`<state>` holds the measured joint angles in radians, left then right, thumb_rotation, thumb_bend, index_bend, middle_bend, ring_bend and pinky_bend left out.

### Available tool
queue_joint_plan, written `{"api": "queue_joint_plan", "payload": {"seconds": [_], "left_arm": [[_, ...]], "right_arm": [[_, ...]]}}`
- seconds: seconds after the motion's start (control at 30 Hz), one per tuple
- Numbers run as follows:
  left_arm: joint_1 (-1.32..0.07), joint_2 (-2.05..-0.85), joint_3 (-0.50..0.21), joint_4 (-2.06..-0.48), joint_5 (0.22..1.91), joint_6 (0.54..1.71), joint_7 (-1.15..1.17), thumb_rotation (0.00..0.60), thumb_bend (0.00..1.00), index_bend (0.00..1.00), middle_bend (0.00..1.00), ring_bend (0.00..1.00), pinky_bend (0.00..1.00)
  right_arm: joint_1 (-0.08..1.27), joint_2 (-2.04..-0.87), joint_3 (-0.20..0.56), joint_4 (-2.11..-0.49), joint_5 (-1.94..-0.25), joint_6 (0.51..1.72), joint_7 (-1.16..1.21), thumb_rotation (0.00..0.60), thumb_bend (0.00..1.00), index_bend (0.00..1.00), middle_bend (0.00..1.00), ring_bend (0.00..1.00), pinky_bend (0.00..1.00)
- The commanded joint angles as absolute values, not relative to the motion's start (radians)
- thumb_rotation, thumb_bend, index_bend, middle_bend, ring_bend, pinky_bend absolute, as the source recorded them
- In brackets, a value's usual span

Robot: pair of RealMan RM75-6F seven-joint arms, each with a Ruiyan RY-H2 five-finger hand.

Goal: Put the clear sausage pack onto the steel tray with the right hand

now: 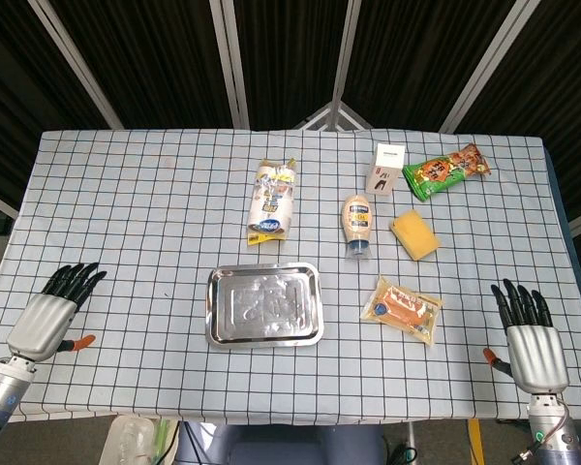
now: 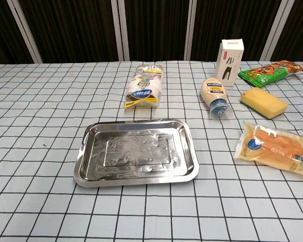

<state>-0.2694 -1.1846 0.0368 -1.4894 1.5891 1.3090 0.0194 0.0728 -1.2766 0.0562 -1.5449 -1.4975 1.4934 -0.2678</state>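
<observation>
The clear sausage pack (image 1: 403, 309) (image 2: 275, 147) lies flat on the checked cloth, right of the steel tray (image 1: 265, 304) (image 2: 136, 152), which holds nothing. My right hand (image 1: 529, 339) hovers above the table's near right edge, fingers straight and apart, holding nothing, well right of the pack. Above the near left edge my left hand (image 1: 50, 315) hovers the same way, empty. Neither hand shows in the chest view.
Behind the tray lies a white bagged pack (image 1: 272, 201) (image 2: 145, 85). A mayonnaise bottle (image 1: 358, 226) (image 2: 215, 96) lies cap toward me, with a yellow sponge (image 1: 414, 235) (image 2: 263, 102), a white box (image 1: 388, 169) (image 2: 230, 63) and a green snack bag (image 1: 445, 171) (image 2: 270, 72) further back right.
</observation>
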Motion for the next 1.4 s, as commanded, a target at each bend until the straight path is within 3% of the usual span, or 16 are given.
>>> {"api": "queue_joint_plan", "payload": {"seconds": [0.03,0.53,0.73,1.07,1.3,1.4], "left_arm": [[-0.269,-1.185,0.037,-1.49,1.589,1.31,0.02,0.6,0.04,0.0,0.0,0.0,0.0],[-0.274,-1.195,0.037,-1.494,1.581,1.292,0.047,0.6,0.04,0.0,0.0,0.0,0.0],[-0.273,-1.183,0.033,-1.489,1.58,1.299,0.013,0.6,0.04,0.0,0.0,0.0,0.0],[-0.275,-1.177,0.034,-1.483,1.582,1.299,-0.009,0.6,0.04,0.0,0.0,0.0,0.0],[-0.273,-1.175,0.033,-1.482,1.584,1.304,-0.016,0.6,0.04,0.0,0.0,0.0,0.0],[-0.274,-1.177,0.034,-1.483,1.584,1.302,-0.011,0.6,0.04,0.0,0.0,0.0,0.0]], "right_arm": [[0.074,-1.279,0.053,-1.546,-1.501,1.492,-0.273,0.6,0.21,0.0,0.0,0.0,0.08],[0.137,-1.392,0.028,-1.575,-1.583,1.423,-0.305,0.6,0.21,0.0,0.0,0.0,0.1],[0.259,-1.527,0.117,-1.558,-1.414,1.222,-0.508,0.6,0.21,0.0,0.0,0.0,0.1],[0.33,-1.627,0.162,-1.485,-1.273,1.143,-0.607,0.6,0.21,0.0,0.0,0.0,0.11],[0.347,-1.626,0.163,-1.472,-1.246,1.137,-0.595,0.6,0.21,0.0,0.0,0.0,0.2],[0.348,-1.613,0.162,-1.478,-1.24,1.14,-0.587,0.6,0.21,0.0,0.01,0.0,0.3]]}}
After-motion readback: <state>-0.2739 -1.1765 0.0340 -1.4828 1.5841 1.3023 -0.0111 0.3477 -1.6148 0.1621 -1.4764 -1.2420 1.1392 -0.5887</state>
